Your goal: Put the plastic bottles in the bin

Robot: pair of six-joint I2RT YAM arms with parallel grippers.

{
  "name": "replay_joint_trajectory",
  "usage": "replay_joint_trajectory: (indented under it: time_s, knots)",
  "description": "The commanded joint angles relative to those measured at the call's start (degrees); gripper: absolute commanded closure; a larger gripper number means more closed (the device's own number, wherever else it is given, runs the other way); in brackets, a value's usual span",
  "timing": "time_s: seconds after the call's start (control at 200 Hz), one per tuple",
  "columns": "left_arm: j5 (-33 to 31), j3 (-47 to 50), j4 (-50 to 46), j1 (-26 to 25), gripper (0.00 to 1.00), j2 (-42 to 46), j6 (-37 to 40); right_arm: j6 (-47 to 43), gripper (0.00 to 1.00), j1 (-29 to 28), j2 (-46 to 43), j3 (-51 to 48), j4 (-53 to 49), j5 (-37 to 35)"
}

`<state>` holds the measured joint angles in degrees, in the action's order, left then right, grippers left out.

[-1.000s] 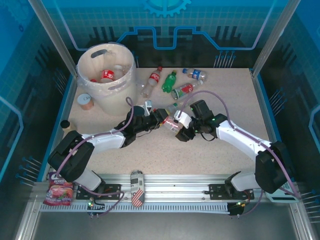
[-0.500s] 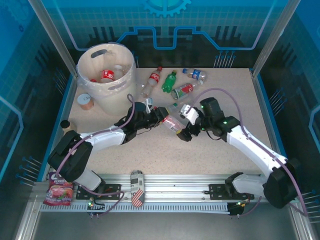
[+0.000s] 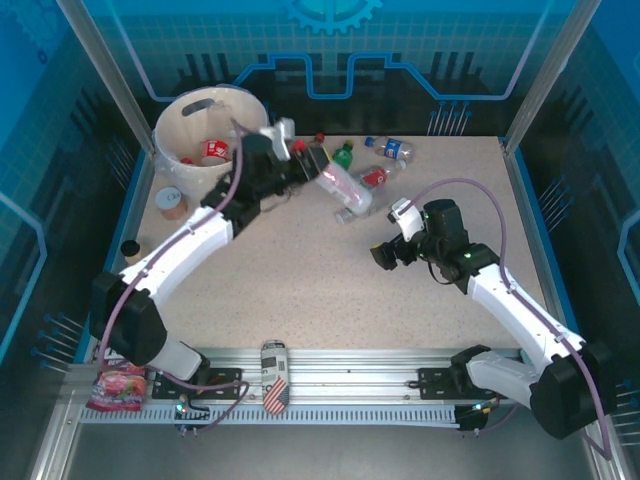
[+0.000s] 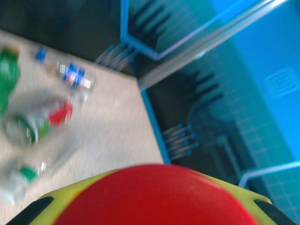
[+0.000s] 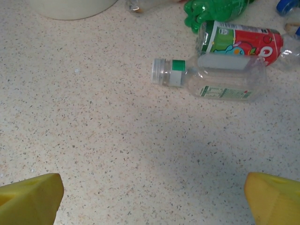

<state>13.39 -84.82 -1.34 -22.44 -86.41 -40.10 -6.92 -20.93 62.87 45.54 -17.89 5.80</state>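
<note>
My left pincer [image 3: 312, 165] is clamped on the held bottle [image 3: 345, 190], a clear one. From above it sticks out to the right of the jaws, in the air near the table's [image 3: 300, 290] far edge. It is just right of the bin [image 3: 215, 92], not over it. The bin sits in the far-left corner w/ red-labelled bottles [image 3: 212, 150] inside.

My left wrist cam is blurred. A red round shape [image 4: 157, 197] sits btw my yellow pads [image 4: 86, 186]; can't tell if it's cap or label. Past it lies the table's far-right corner.

My right pincer [image 3: 390, 238] is spread wide w/ nothing in it, above the table right of centre. Its wrist cam has a pad [image 5: 28, 199] in each lower corner and bare table btw them.

That cam gives sharply what the top view hardly does: a green-band bottle [image 5: 215, 77] on its side, right against a red-green label bottle [image 5: 243, 42]. From above, the held bottle hangs over that spot. A green bottle [image 3: 343, 153] and a blue-label bottle [image 3: 392, 149] lie at the far edge.

Other stuff:
- a tan-lidded container [image 3: 172, 203] by the bin
- a small dark jar [image 3: 130, 248] at the left edge
- a striped can [image 3: 274, 375] and a red snack pack [image 3: 118, 385] on the near rail
</note>
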Motion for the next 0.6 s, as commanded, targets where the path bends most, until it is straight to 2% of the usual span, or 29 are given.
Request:
replay_joint_trajectory:
  time_s: [0.0, 0.125, 0.345, 0.47, 0.595]
  knots:
    - [0.2, -10.4, -10.3, 5.3, 0.77, 1.8, 9.5, 2.5, 0.00, 0.4, 0.1, -1.3, 1.8, -1.3]
    - [-3.2, -19.8, -16.7, 13.0, 0.83, 1.1, 14.8, 2.5, 0.00, 0.3, 0.0, -1.7, 1.6, -1.8]
    - [-7.0, -36.8, -35.9, 24.9, 0.91, -5.5, 26.0, 2.1, 0.00, 0.4, -0.2, -2.3, 1.4, -2.7]
    - [-8.2, -40.5, -41.6, 28.5, 0.93, -8.4, 30.4, 1.9, 0.00, 0.4, 0.0, -2.5, 1.2, -3.0]
    - [-8.9, -42.2, -44.5, 29.5, 0.95, -11.7, 33.3, 1.5, 0.00, 0.4, 0.0, -2.6, 0.3, -4.1]
